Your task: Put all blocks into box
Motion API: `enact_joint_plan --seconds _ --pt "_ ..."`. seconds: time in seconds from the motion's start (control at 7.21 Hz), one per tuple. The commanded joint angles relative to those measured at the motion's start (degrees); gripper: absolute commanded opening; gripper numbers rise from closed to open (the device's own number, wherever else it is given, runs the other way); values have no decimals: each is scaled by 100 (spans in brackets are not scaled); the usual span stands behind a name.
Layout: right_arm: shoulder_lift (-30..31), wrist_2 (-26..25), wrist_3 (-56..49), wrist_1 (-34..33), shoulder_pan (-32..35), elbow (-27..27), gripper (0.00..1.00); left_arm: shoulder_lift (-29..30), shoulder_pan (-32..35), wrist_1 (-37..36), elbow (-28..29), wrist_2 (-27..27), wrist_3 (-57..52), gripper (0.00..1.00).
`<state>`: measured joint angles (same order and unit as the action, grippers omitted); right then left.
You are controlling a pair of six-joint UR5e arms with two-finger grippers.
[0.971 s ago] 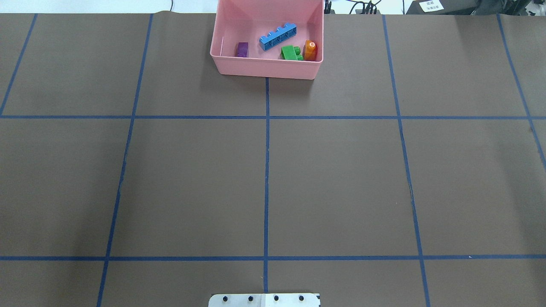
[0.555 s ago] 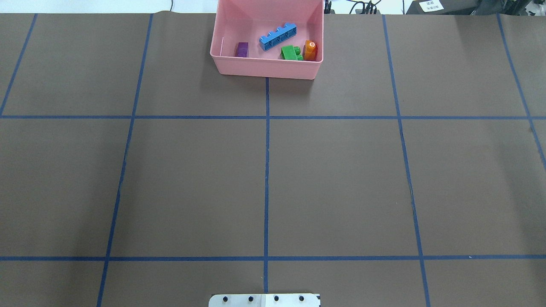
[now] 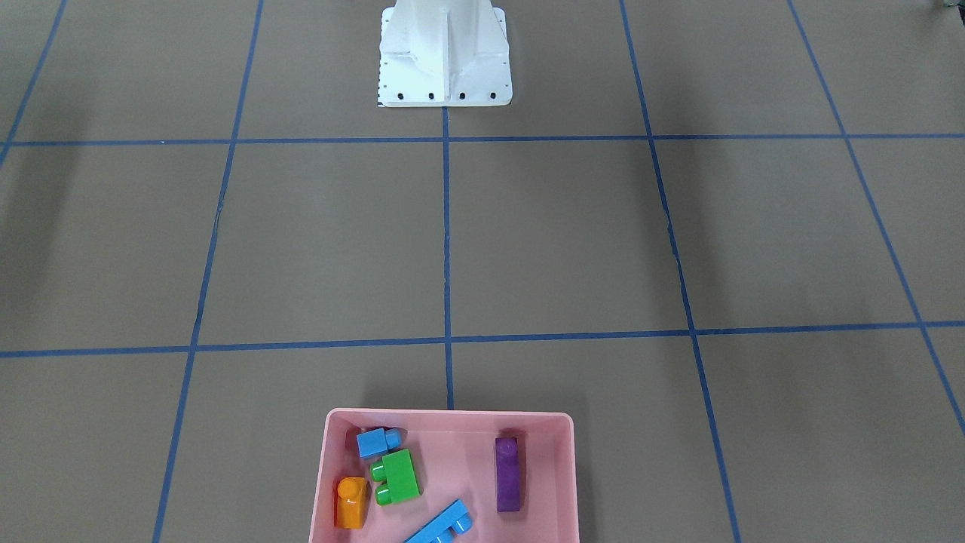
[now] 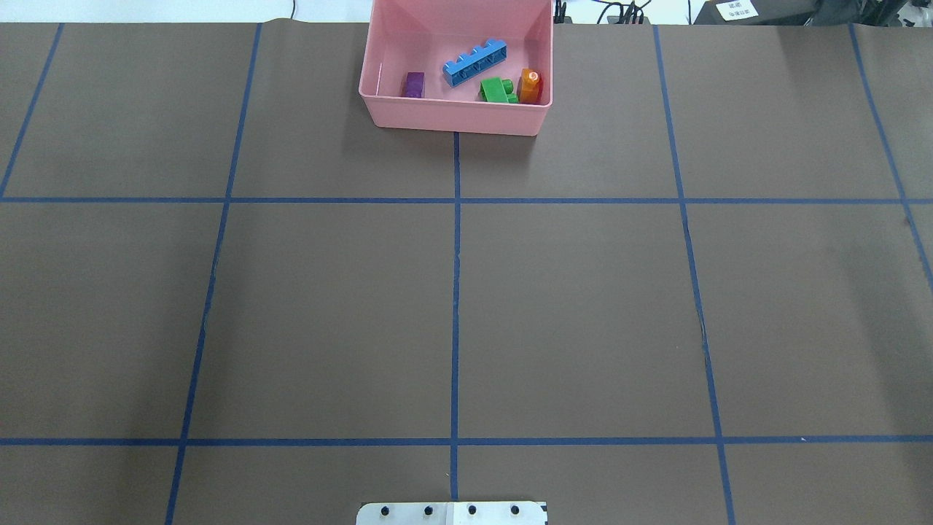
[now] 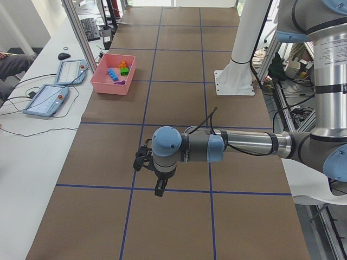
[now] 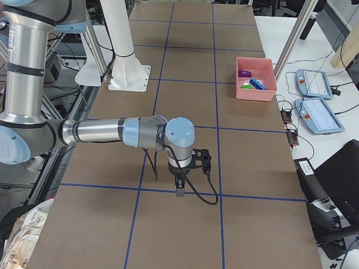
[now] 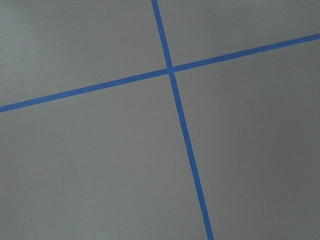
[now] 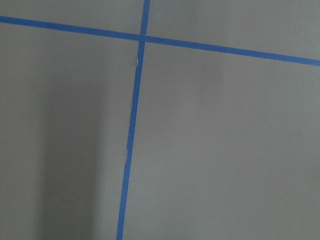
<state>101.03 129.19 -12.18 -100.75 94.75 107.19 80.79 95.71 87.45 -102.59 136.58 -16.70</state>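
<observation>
The pink box [image 4: 452, 118] stands at the table's far edge, near the middle. Inside it lie the long blue block [image 4: 475, 63], the green block [image 4: 498, 90], the orange block [image 4: 530, 85] and the purple block [image 4: 414, 84]. The front-facing view also shows the small blue block [image 3: 379, 442] in the box [image 3: 448, 414], beside the green block [image 3: 397, 477]. My left gripper [image 5: 160, 188] and right gripper [image 6: 179, 188] hang above bare table far from the box. They appear only in the side views, so I cannot tell whether they are open or shut.
Blue tape lines divide the brown table cover into squares. The white robot base [image 3: 445, 53] stands at the near middle edge. Two teach pendants [image 5: 49, 100] with cables lie on the side bench past the box, and a person's arm [image 5: 11, 62] rests there.
</observation>
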Motion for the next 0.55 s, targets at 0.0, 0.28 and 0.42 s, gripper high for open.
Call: enact_joint_plan --seconds 0.0,0.28,0.42 --pt "57 -68 -21 2 -1 -40 100 -2 0 0 2 0 0 100" --pt "48 -43 -13 2 -1 3 100 -2 0 0 -7 0 -8 100" --pt "48 -25 -13 2 -1 12 100 7 0 9 -15 0 0 100"
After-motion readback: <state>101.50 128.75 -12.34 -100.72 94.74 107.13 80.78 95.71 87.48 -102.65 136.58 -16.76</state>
